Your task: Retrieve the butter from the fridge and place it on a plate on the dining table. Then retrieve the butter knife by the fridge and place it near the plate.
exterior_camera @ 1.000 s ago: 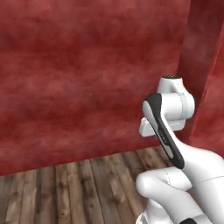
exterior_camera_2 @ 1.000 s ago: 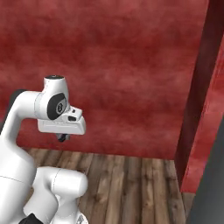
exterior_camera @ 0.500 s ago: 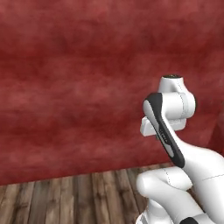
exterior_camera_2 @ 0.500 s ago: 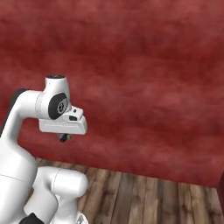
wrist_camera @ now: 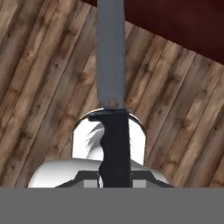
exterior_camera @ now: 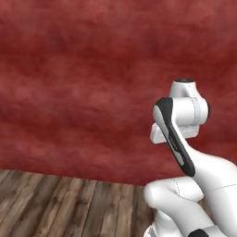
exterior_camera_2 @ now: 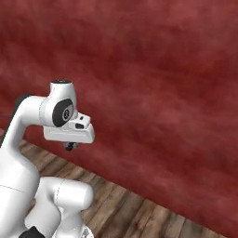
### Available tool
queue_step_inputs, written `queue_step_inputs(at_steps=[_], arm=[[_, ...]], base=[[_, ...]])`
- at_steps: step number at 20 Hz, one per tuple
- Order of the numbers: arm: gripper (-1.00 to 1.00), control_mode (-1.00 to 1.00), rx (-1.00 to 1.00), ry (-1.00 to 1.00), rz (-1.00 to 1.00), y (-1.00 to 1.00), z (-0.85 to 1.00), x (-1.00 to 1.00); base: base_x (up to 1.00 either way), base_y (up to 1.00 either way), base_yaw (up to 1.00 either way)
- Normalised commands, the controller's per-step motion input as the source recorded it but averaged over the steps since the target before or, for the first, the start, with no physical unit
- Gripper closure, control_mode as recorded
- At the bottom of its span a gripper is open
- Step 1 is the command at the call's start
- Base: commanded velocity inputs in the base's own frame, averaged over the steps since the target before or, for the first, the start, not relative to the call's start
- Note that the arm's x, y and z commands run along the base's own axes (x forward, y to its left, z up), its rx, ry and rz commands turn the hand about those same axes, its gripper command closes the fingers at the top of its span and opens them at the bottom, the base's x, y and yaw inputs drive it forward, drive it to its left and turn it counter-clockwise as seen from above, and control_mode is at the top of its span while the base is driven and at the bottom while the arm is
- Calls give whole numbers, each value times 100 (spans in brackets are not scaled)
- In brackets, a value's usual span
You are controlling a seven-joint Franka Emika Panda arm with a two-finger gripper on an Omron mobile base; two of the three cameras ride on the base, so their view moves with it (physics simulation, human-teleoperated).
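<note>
Hand view: the gripper (wrist_camera: 114,181) is closed tight on the black handle of the butter knife (wrist_camera: 112,83), whose grey blade points away over the plank floor (wrist_camera: 39,78). In the base views the arm (exterior_camera_2: 28,139) is folded before a red wall (exterior_camera: 83,78).

A mottled dark red wall (exterior_camera: 83,92) spans the background in both base views, meeting a floor of worn brown wooden planks (exterior_camera: 60,208) along its lower edge. In the hand view, the same plank floor (wrist_camera: 39,83) lies beneath the tool, its boards running diagonally, with the foot of the red wall (wrist_camera: 183,26) ahead.
</note>
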Motion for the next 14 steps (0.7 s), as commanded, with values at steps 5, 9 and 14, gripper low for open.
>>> queue_step_inputs(at_steps=[5,9,14], arm=[[100,100,0,0,0,0,0,0],[100,100,0,0,0,0,0,0],[100,100,0,0,0,0,0,0]], base=[[44,59,71],[53,54,71],[61,32,65]])
